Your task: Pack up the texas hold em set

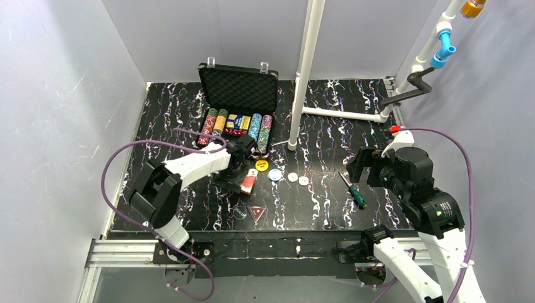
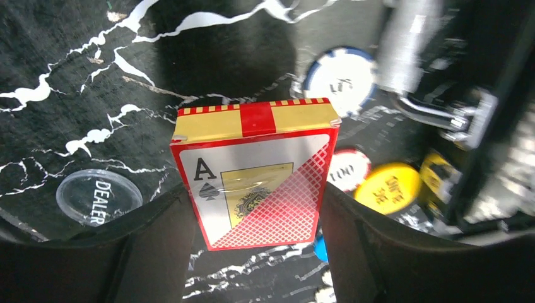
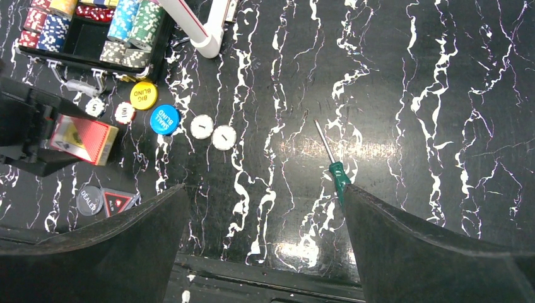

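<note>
one black case [image 1: 238, 88] stands open at 12 o'clock on the table [image 1: 353, 113], and i count four long rows of chips [image 1: 255, 126] in it, with smaller coloured pieces between them. my left gripper [image 2: 253, 190] is pressed against both sides of the one red card deck [image 1: 250, 182], at the case's 6 o'clock. at the deck's 3 o'clock lie one yellow disc [image 1: 262, 165], one blue disc [image 1: 274, 175] and two white discs [image 1: 293, 177]. at its 6 o'clock are one clear dealer button [image 1: 240, 211] and one red triangle [image 1: 256, 213]. one screwdriver [image 1: 353, 191] lies near my right gripper [image 3: 264, 189], which is spread wide and holds nothing.
</note>
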### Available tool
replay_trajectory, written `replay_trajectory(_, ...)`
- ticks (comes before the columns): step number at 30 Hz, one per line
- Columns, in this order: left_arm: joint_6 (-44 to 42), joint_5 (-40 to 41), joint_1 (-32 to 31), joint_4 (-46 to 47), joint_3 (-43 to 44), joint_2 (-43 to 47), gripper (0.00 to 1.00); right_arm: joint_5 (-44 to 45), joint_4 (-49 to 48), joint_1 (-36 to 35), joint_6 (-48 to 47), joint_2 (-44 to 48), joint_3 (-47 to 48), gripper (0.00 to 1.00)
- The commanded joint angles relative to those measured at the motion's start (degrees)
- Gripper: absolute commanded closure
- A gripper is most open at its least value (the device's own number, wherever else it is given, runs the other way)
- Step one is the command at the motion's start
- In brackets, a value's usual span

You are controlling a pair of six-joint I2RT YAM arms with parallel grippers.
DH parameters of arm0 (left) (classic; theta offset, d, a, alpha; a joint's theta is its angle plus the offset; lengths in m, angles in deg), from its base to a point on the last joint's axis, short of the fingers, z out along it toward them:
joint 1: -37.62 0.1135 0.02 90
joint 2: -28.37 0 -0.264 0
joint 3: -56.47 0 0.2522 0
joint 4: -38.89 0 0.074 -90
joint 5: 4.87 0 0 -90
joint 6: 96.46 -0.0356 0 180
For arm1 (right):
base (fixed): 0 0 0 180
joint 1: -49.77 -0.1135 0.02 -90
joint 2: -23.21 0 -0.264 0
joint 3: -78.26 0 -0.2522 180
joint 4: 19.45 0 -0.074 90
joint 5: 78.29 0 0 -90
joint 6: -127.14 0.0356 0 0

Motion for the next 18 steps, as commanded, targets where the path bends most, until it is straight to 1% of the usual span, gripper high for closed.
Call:
replay_trajectory(1,-4.78,7.75,0.45,-8.37,6.18,8.18,0.56,0.44,-0.83,-0.21,-1.09,0.4,1.47,0.0)
replay_trajectory(4,-8.82,10.45,1.99,-8.11,8.57,11.64,0.57,0.71,-0.85,-0.19,-1.09,0.35,1.47,0.0)
replay_trajectory(6,-11.71,9.56,5.24,-7.06,10.26,12.11,0.59,0.65,-0.87,-0.21,-0.98,0.29,1.47,0.0)
replay_trajectory(8,-15.22,7.93,9.81,-5.31,12.18,10.98,0.6,0.51,-0.9,-0.23,-0.74,0.21,1.47,0.0)
replay_trajectory(10,-17.77,5.81,13.19,-4.12,15.78,8.55,0.61,0.35,-1.02,-0.21,-0.5,0.13,1.39,0.0)
replay_trajectory(13,-21.14,5.78,15.79,-3.78,22.54,2.98,0.63,0.43,-1.11,-0.21,-0.22,-0.17,1.38,0.0)
replay_trajectory(16,-22.15,3.04,17.6,-5.67,30.22,-4.36,0.64,0.77,-1.32,-0.2,-0.14,-0.7,1.45,0.0)
replay_trajectory(18,-21.86,1.63,18.17,-8.79,35.67,-9.51,0.65,1.14,-1.32,-0.19,-0.05,-1.03,1.6,0.0)
